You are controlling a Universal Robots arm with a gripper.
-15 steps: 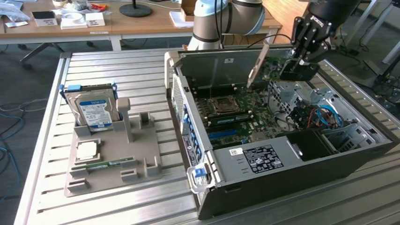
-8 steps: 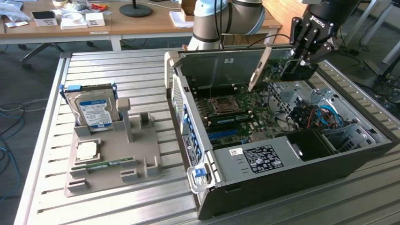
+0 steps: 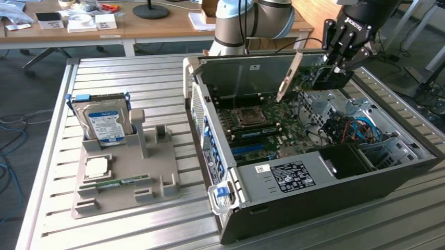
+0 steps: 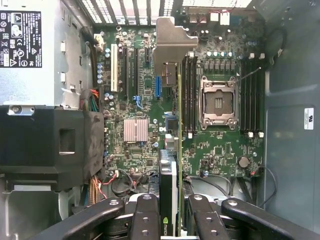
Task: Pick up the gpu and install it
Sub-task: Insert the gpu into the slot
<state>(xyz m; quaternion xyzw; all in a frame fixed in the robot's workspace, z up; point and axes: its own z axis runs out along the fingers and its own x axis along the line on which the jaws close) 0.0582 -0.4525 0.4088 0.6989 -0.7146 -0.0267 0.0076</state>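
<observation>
Robot claw [image 3: 338,61] partly closed on the gpu [image 3: 309,73], pinching the card across its flat faces near the upper edge. The card hangs on edge in the air over the open computer case [image 3: 313,192], which lies on a slatted worktop [image 3: 139,229]. Its pale bracket [image 3: 287,78] is at the end toward the exterior view's left. It is above the motherboard [image 4: 220,145], not seated. It looks light, stiff and fragile, so best held by the faces, clear of the contacts
</observation>
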